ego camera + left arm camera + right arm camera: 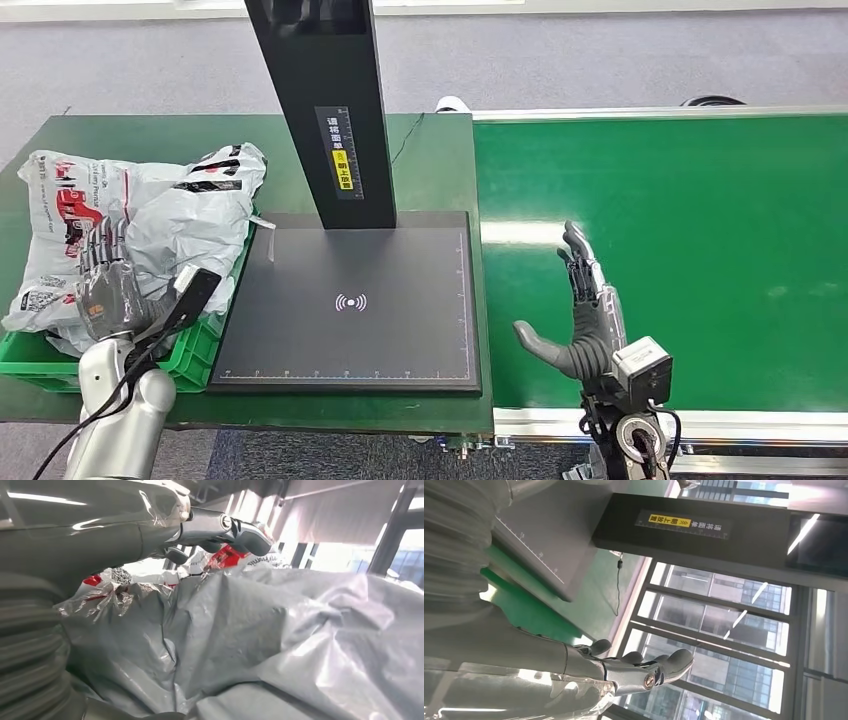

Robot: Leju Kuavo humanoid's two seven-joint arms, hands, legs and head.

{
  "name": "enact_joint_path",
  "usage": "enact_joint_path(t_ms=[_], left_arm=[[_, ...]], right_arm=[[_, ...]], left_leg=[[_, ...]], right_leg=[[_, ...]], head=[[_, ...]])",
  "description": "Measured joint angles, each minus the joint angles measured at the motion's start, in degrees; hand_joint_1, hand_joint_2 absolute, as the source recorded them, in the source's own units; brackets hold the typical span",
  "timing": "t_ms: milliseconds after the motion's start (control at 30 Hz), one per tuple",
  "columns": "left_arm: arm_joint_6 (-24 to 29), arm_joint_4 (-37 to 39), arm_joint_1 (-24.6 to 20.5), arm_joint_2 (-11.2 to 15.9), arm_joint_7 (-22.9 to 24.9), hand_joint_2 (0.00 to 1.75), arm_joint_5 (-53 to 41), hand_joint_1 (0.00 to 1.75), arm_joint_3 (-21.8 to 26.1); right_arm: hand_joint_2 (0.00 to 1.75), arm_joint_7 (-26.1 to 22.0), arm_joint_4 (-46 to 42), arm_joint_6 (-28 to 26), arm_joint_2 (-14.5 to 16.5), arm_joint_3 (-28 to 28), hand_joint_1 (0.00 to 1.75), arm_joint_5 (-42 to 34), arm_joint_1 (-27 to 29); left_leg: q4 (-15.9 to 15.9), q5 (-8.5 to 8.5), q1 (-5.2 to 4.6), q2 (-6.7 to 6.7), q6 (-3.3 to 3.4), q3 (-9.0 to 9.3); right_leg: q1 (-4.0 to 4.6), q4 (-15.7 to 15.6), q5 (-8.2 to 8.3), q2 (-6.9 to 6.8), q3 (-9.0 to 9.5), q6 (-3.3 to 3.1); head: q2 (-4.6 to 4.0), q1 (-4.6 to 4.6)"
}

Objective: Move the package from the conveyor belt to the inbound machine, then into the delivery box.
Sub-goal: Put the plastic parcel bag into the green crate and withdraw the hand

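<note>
A grey plastic package (150, 215) with red and black print lies crumpled in the green delivery box (195, 350) at the left. My left hand (105, 280) hovers over its near side with fingers stretched out and holds nothing; in the left wrist view the package (280, 640) lies just under the fingers (225, 530). My right hand (585, 315) stands upright and open over the near left part of the green conveyor belt (700, 230); the right wrist view shows its fingers (644, 670) spread, with nothing in them. The black inbound machine's scan plate (350, 300) lies bare between them.
The machine's black post (320, 110) rises from the back of the plate, a yellow label on it. A green table (420, 160) carries the machine and the box. A silver rail (700, 425) edges the belt's near side. Grey floor lies beyond.
</note>
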Motion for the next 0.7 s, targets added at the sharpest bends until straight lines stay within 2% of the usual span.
enact_joint_path(t_ms=[167, 467, 600, 700], left_arm=[[1.70, -1.61, 0.54, -1.19, -1.20, 1.75, -1.09, 0.00, -0.91], [3.41, -2.64, 0.58, -2.65, -0.15, 1.75, -2.80, 0.00, -1.19], [6.78, -3.65, 0.63, -2.91, -0.59, 1.75, -1.99, 0.00, -0.96], [5.61, -4.94, 0.70, -3.01, 0.23, 1.75, -2.68, 0.00, -0.33]], right_arm=[[1.75, -0.29, -0.30, -0.11, 0.00, 0.08, 0.00, -0.27, 0.66], [1.75, -0.32, -0.79, -0.11, -0.02, 0.06, 0.00, -0.69, 1.26], [1.75, -0.32, -0.90, -0.09, -0.02, 0.04, 0.00, -0.69, 1.58], [1.75, -0.28, -0.97, -0.09, -0.02, 0.01, 0.00, -0.67, 1.79]], left_leg=[[0.00, 0.00, 0.00, 0.00, 0.00, -0.06], [0.00, -0.01, 0.00, 0.02, 0.01, -0.06], [0.00, -0.01, 0.01, 0.02, 0.01, -0.08], [0.00, -0.01, 0.01, 0.02, 0.01, -0.09]], right_leg=[[0.00, 0.00, 0.00, 0.00, -0.06, 0.00], [0.00, 0.00, 0.00, 0.03, -0.08, 0.00], [0.01, 0.00, 0.00, 0.03, -0.09, 0.00], [0.01, 0.00, 0.00, 0.03, -0.10, 0.00]], head=[[0.00, 0.01], [0.00, 0.01], [0.00, 0.01], [0.00, 0.01]])
